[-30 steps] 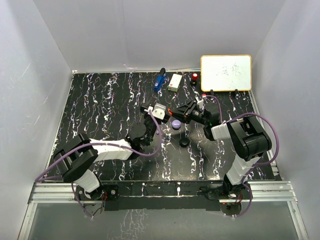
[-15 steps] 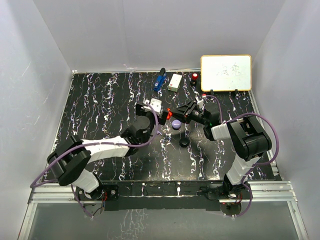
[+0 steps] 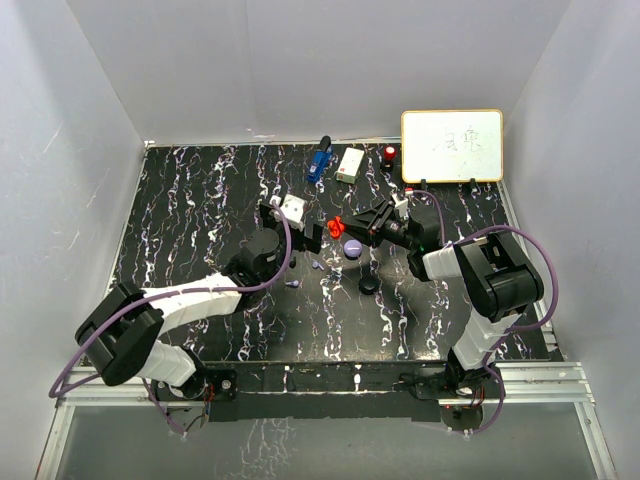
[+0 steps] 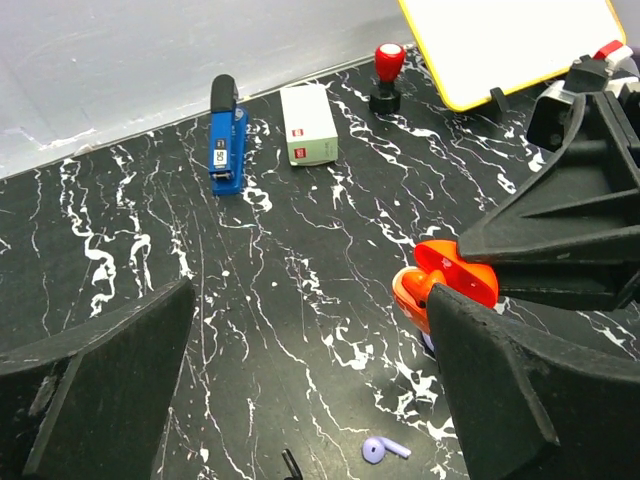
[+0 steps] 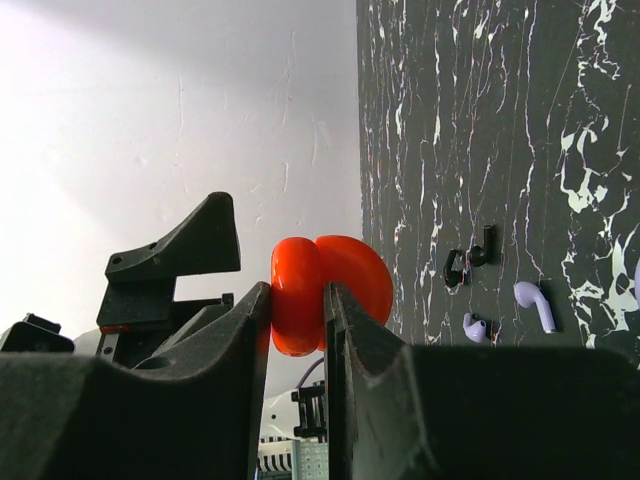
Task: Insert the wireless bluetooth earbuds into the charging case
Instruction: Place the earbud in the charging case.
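My right gripper (image 5: pixel 297 310) is shut on the red charging case (image 5: pixel 325 285), holding it above the table with its lid hinged open; the case (image 3: pixel 336 226) shows at centre in the top view. My left gripper (image 4: pixel 310 400) is open, with only table between its fingers, and stands just left of the case (image 4: pixel 440 285). On the table lie loose earbuds: a lavender one (image 4: pixel 383 449), two lavender (image 5: pixel 535 305) (image 5: pixel 475 327) and a black pair (image 5: pixel 468 262) in the right wrist view. Whether an earbud sits inside the red case I cannot tell.
A lavender round case (image 3: pixel 352 248) and a black one (image 3: pixel 369 285) lie under and before the right gripper. At the back stand a blue stapler (image 3: pixel 318 160), a white box (image 3: pixel 350 164), a red stamp (image 3: pixel 389 155) and a whiteboard (image 3: pixel 452 145).
My left gripper has opened wide and drawn back to the left, away from the red case. The right gripper and the case have stayed put.
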